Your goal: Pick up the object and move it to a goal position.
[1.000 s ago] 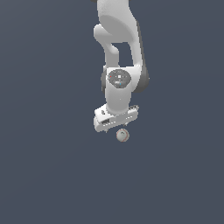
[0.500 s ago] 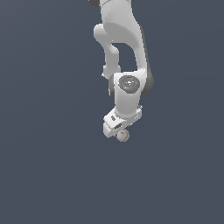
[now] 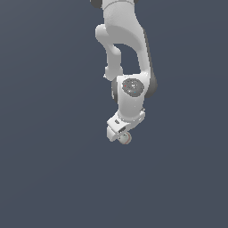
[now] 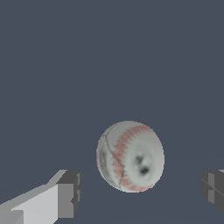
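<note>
1. Jaws spread wide: the gripper (image 4: 139, 192) is released, its fingers (image 4: 68, 192) standing clear on either side of the ball (image 4: 130, 156).
2. Ball: whitish-grey with reddish stitching, lying between the fingers, touching neither.
3. Surface (image 3: 49, 178): uniform dark blue-grey, featureless, no edge visible.
4. Exterior view: arm (image 3: 127, 53) descends from above; ball (image 3: 125, 138) sits just below the gripper (image 3: 119, 133), with open surface on every side.

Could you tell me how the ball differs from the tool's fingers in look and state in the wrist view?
The ball is round, whitish-grey with reddish seam marks; the fingers are blocky, with dark pads. The ball sits free in the gap, while the fingers stand apart on either side, not touching it. The tool is open. Both are pale.
</note>
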Motion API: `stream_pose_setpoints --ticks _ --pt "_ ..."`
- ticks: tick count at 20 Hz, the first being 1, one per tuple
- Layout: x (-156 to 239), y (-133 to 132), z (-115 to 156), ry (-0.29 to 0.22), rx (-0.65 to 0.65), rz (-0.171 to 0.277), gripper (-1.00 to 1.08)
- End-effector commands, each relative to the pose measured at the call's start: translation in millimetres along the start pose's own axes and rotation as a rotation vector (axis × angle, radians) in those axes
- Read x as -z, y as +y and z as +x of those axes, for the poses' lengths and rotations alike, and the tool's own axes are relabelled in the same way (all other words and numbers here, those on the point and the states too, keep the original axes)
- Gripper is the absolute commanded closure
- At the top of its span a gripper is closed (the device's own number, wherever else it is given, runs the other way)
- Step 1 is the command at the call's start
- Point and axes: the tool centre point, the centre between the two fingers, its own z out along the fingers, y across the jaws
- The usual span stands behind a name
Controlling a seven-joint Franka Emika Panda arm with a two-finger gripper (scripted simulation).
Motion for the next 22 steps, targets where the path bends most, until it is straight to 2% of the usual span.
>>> stream_pose_setpoints --ticks 1,8,13,14,22 --pt "-6.8 -0.5 -0.3 -0.001 0.001 0.001 -0.92" --pt "-40.9 -1.3 -0.9 0.0 0.005 0.001 -0.92" --pt "-47.5 -0.7 0.2 0.0 0.006 0.0 -0.92" --pt "-47.5 -0.7 0.2 0.0 0.006 0.0 1.08" --pt "-47.5 -0.7 0.2 0.0 0.006 0.0 1.08"
